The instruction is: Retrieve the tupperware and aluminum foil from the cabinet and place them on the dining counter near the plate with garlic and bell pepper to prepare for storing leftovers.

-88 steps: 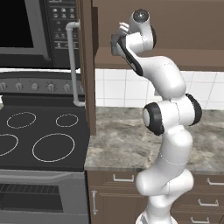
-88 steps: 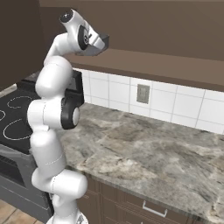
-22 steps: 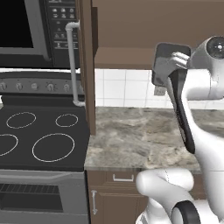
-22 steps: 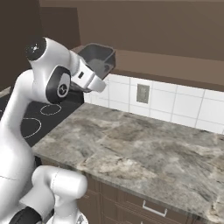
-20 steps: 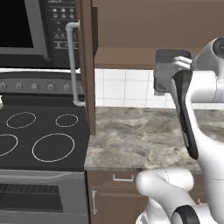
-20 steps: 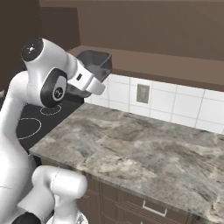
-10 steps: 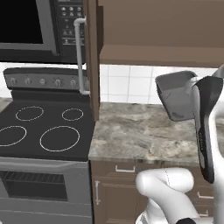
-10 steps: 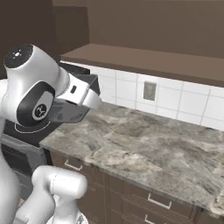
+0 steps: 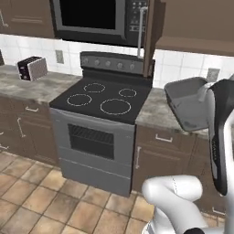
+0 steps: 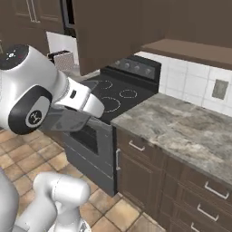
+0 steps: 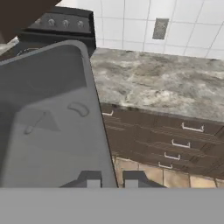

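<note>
Black glass-top stove (image 9: 98,98) under black microwave (image 9: 98,18); dark brown wood cabinets (image 10: 181,190); grey marbled stone counter (image 10: 181,122); white tile backsplash (image 11: 131,22); tan tile floor (image 9: 41,205); silver toaster (image 9: 32,68).

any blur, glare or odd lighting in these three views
Left base view: soft and low in detail, even flat light, no glare on the stove. Right base view: the grey tupperware looks smeared under the arm, cabinets dark. Hand view: the tupperware looms large and looks see-through, the counter sharper.
</note>
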